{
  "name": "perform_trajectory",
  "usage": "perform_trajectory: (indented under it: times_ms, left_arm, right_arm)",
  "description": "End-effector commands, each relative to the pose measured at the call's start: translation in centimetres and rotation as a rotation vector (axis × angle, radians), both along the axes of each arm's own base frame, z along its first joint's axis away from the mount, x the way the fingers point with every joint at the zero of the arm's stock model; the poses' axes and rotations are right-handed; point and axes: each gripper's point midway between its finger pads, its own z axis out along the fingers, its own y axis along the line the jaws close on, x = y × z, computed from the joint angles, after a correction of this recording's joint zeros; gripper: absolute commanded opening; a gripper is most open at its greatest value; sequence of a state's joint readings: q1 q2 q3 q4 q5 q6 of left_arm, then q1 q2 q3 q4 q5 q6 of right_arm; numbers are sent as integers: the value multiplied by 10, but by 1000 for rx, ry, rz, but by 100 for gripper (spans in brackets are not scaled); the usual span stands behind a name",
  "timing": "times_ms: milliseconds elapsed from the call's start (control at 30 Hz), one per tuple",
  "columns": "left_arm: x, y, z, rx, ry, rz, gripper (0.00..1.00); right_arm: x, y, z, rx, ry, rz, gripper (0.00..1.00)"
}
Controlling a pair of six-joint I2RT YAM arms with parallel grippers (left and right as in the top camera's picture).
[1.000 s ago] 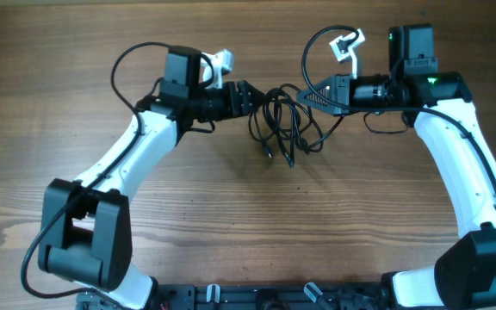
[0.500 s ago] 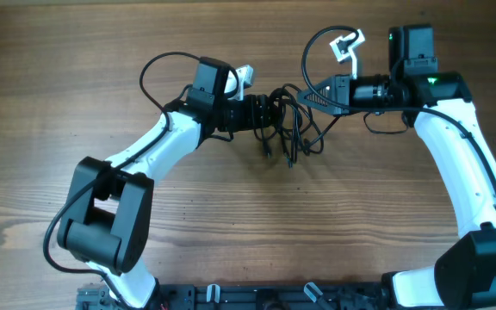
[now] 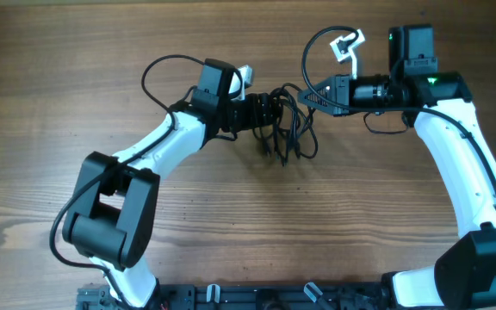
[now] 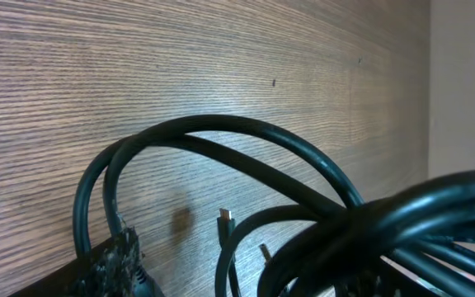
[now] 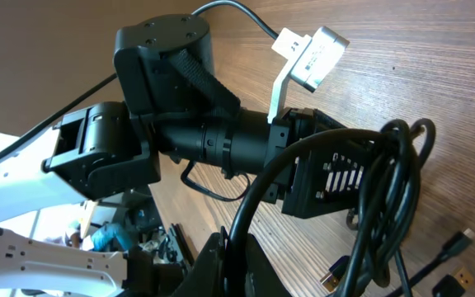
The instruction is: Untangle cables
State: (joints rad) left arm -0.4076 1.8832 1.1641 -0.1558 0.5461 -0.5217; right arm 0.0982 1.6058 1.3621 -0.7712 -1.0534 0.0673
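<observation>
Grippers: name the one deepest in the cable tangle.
The left gripper: its tip is buried among the cables, while the right gripper meets only the tangle's outer edge.

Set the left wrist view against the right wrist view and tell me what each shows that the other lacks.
Only the left wrist view: a close-up of several cable loops arching above the wood, with nothing of either arm clearly visible. Only the right wrist view: the left arm with its white camera, its end at the tangle. Both: the black cables, small plug ends and the wooden table.
</observation>
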Motion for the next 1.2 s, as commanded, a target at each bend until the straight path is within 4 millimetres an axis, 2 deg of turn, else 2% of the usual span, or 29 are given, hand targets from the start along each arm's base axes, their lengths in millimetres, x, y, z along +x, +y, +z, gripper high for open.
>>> perform_trajectory:
  times_ms: [0, 333, 567, 833, 1167]
  left_arm:
    - [0, -5, -7, 26, -3, 11, 75]
    - [9, -5, -14, 29, 8, 79, 76]
    - [7, -8, -26, 32, 36, 82, 77]
    - [3, -18, -23, 25, 21, 59, 79]
    - [3, -19, -23, 23, 23, 61, 78]
  right_arm:
    - [-2, 1, 23, 17, -70, 14, 4]
    - [-2, 2, 23, 17, -70, 15, 5]
    - [-4, 6, 22, 9, -73, 24, 4]
    - [-3, 5, 21, -1, -73, 17, 4]
    - [-3, 5, 21, -2, -73, 17, 4]
